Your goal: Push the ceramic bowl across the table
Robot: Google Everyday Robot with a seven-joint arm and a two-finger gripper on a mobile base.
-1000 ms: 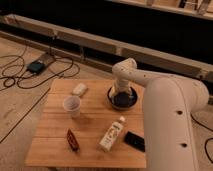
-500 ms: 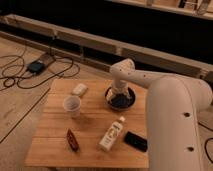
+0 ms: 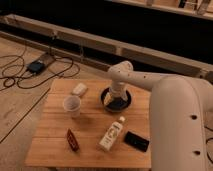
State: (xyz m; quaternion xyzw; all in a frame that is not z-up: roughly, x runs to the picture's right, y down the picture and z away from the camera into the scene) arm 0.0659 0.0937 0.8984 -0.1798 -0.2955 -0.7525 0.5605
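Gripper (image 3: 113, 97): yr pincer is down inside the bowl, over its middle, near the far edge of the table. Open or shut: it's open.
Arm (image 3: 150, 82): smooth white rounded shell w/ fat curved links; reaches in from the right side & bends down at the wrist.
Ceramic bowl (image 3: 125, 103): wide, round, dark blue-black, glossy. Sits by the far edge, a bit right of centre, w/ the pincer in it.
Table (image 3: 90, 125): small rectangular top in light wood w/ plank-jointed grain.
Cup (image 3: 72, 105): small, pale & round, upright, left of the bowl & apart from it.
Pale block (image 3: 79, 89): small, soft-cornered; near the far edge, just behind the cup.
Bottle (image 3: 111, 134): white plastic w/ a label, lying on its side toward the near edge, cap pointing at the bowl.
Black slab (image 3: 136, 141): flat, dark, rectangular; just right of the bottle, near-right corner area.
Packet (image 3: 72, 140): small, reddish-brown, elongated, lying flat toward the near-left corner.
Floor cables (image 3: 20, 75): dark loops w/ a small black box (image 3: 36, 66), beyond the far-left corner.
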